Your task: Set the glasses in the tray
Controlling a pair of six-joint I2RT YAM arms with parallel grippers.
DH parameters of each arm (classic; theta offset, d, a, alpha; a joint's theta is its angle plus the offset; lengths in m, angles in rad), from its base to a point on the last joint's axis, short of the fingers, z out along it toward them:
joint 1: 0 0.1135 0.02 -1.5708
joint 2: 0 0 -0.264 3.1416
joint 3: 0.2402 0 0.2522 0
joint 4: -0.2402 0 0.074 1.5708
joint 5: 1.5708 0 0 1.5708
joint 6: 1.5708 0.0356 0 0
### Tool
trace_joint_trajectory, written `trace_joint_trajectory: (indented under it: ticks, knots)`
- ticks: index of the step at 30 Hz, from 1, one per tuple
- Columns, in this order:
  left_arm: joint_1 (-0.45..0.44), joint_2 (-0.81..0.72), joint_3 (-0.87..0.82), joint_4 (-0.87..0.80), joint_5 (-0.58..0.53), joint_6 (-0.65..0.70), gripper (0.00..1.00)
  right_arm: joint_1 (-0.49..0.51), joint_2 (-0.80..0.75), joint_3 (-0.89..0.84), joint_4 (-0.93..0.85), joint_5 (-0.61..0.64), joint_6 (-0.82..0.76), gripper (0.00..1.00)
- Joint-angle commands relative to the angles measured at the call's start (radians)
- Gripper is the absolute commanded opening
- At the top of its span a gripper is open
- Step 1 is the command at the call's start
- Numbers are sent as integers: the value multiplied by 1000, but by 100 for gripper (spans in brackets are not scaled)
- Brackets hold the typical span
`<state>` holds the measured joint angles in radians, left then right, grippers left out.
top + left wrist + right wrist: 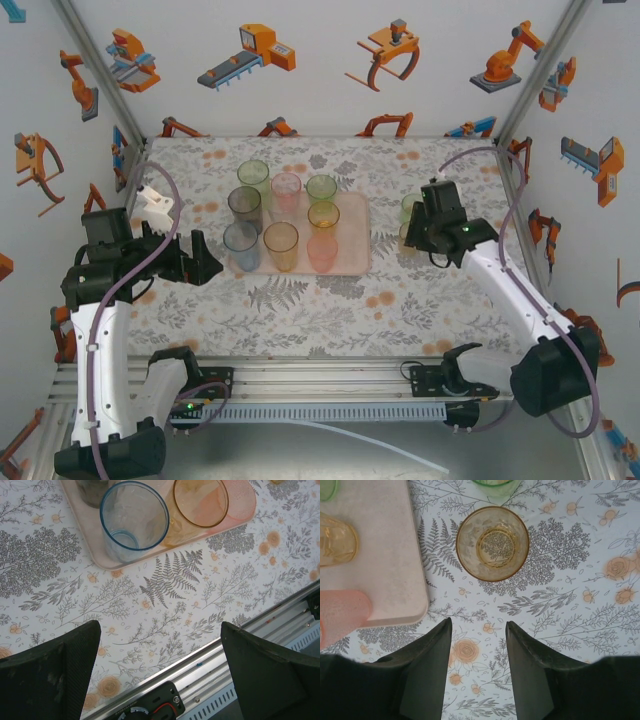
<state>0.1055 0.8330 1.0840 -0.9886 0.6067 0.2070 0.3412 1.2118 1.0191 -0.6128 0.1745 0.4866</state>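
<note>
Two fingers of your right gripper (479, 660) stand partly apart with nothing between them, so that claw is open and empty. Just ahead of its tips an amber tumbler (492, 543) stands upright on the floral table (560, 630), not yet between the fingers. A green tumbler (496, 485) stands just beyond it, on the far side. Both are to the right of the pink-beige tray (380, 565), near its edge but off it.

The tray holds what I count as eight tumblers in rows, with a blue tumbler (132, 522) at its near left corner and a pink tumbler (340, 617) at its near right. Your left gripper (205, 262) hovers left of the tray, spread wide and empty.

I judge the step in hand to be the reach for the amber tumbler, with most of the task done and two glasses left. The finger gap looks narrower than that rim, so spread wider first, then move forward until the fingers straddle the glass. Close, lift, and carry it left to the bare strip along the tray's right side. Keep clear of the green tumbler as you go in.
</note>
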Motion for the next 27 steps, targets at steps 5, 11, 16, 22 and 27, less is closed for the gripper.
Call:
trace_joint_trajectory:
  ticks: [5,11,16,22,27]
  knots:
    - [5,-6,-3,-4,28,-3,97,-46,75,85,-50,79,-64,47]
    - [8,-13,-8,-5,26,-3,97,-124,196,130,-33,-19,-87,45]
    - [13,-16,-7,-5,26,-4,97,-162,277,145,-8,-71,-95,43]
    - [14,-14,-7,-5,29,-4,97,-178,341,158,22,-93,-97,40]
    - [14,-18,-12,-4,28,-4,97,-183,375,157,30,-90,-99,36]
